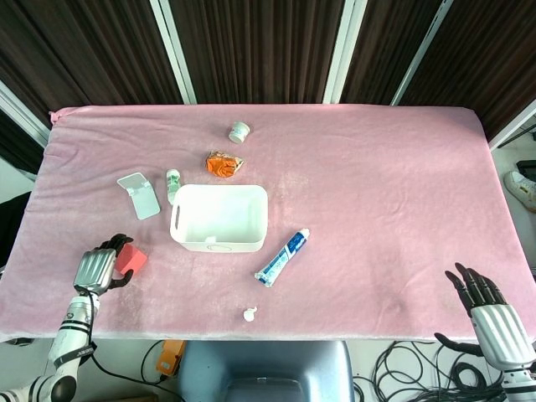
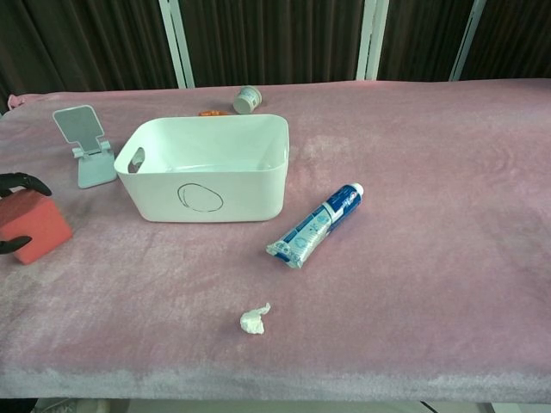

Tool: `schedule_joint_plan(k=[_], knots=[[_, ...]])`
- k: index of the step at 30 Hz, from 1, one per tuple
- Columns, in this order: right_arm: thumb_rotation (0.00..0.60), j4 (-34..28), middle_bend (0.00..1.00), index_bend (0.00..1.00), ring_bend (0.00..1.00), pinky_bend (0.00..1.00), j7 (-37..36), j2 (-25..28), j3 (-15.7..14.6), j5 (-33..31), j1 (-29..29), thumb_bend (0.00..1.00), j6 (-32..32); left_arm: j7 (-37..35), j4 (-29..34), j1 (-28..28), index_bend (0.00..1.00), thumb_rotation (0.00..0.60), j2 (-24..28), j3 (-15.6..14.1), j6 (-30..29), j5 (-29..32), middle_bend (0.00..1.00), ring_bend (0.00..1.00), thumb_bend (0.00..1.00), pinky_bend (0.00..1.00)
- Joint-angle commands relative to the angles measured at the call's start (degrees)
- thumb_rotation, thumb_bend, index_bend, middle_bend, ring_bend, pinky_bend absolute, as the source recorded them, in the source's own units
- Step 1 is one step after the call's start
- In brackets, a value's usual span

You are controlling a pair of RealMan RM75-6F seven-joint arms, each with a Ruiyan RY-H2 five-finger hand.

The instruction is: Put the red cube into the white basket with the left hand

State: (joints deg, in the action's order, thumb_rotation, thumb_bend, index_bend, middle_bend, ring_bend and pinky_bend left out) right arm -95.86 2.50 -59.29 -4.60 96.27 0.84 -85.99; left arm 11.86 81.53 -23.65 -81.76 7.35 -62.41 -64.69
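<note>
The red cube [image 1: 132, 259] lies on the pink cloth near the table's front left corner, left of the white basket [image 1: 219, 243]. My left hand [image 1: 98, 268] is around its left side, and dark fingers [image 2: 21, 181] curl over its top and under its front, gripping it. In the chest view the cube [image 2: 34, 227] sits at the left edge, apart from the basket [image 2: 207, 194], which stands upright and empty. My right hand [image 1: 488, 306] hangs open past the table's front right corner, holding nothing.
A toothpaste tube [image 1: 282, 257] lies right of the basket, with a small white crumpled scrap [image 1: 249, 314] near the front edge. Left of the basket are a phone stand [image 1: 140, 194] and a small bottle [image 1: 173, 182]; behind it, an orange packet [image 1: 223, 163] and a white jar [image 1: 239, 131].
</note>
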Motion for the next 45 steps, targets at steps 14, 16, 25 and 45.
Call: schedule_joint_plan(k=[14, 16, 25, 45], knots=[[0.600, 0.0, 0.00, 0.00, 0.01, 0.23, -0.6, 0.3, -0.1, 0.1, 0.0, 0.10, -0.1, 9.5, 16.5, -5.5, 0.28, 0.600, 3.6, 9.1, -10.9, -6.5, 0.40, 0.47, 0.47, 0.55], [0.600, 0.0, 0.00, 0.00, 0.01, 0.23, -0.8, 0.5, -0.2, 0.3, 0.0, 0.10, -0.2, 11.6, 16.2, -7.6, 0.28, 0.600, 0.4, 10.4, -11.3, -6.0, 0.40, 0.47, 0.47, 0.55], [0.600, 0.0, 0.00, 0.00, 0.01, 0.23, -3.1, 1.8, -0.7, 1.1, -0.3, 0.10, 0.0, 16.7, 10.8, -15.3, 0.21, 0.600, -12.9, 14.5, -11.9, -0.6, 0.28, 0.34, 0.45, 0.52], [0.600, 0.5, 0.00, 0.00, 0.01, 0.23, -5.1, 2.8, -1.2, 2.2, -0.6, 0.10, -0.2, 19.2, 17.3, -13.7, 0.00, 0.600, -10.0, 9.4, -12.4, 1.0, 0.00, 0.00, 0.32, 0.20]])
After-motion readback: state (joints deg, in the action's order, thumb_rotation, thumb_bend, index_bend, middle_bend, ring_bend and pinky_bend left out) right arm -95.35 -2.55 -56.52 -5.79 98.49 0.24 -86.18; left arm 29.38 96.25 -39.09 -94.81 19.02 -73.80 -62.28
